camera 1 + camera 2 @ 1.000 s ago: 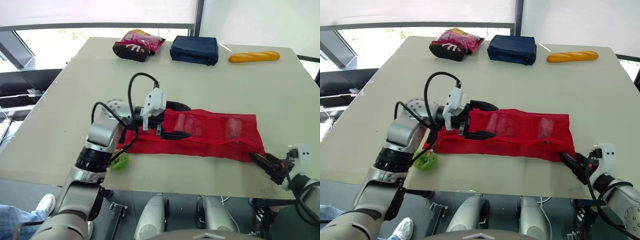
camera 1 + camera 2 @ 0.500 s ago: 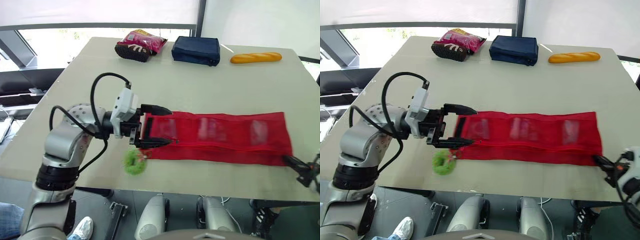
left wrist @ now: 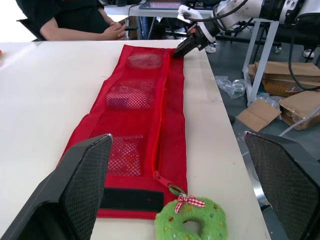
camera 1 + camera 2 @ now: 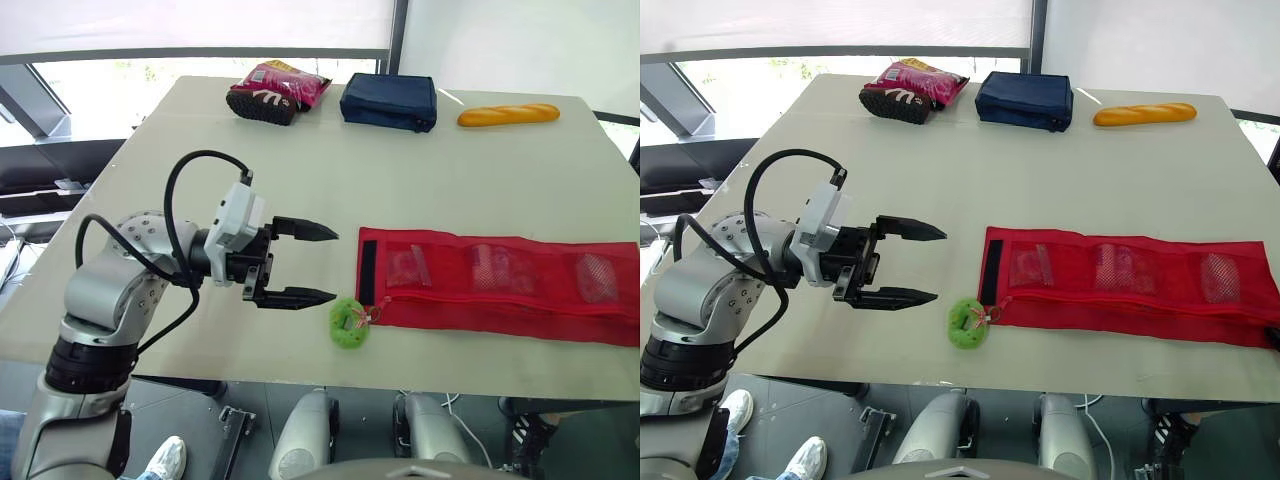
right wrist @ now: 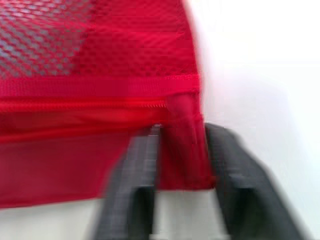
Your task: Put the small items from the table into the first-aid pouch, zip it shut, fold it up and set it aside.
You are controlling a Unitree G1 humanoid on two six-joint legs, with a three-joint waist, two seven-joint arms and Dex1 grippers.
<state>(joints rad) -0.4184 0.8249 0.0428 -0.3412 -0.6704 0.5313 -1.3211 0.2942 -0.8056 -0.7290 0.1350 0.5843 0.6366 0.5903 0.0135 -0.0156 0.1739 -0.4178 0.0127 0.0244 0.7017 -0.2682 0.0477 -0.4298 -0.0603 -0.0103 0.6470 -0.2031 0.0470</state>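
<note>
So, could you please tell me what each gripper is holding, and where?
The right gripper pinches the red pouch by its end corner; the left gripper holds nothing.

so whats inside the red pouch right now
Three mesh pockets on the red pouch each show a small pale item through the netting; what they are cannot be told. Anything under the solid red fabric is hidden.

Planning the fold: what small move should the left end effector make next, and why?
Probably advance to grip the red pouch at its black strip for folding: the zip looks closed, the left end effector is open short of it, the right end effector pinches the far corner.
</note>
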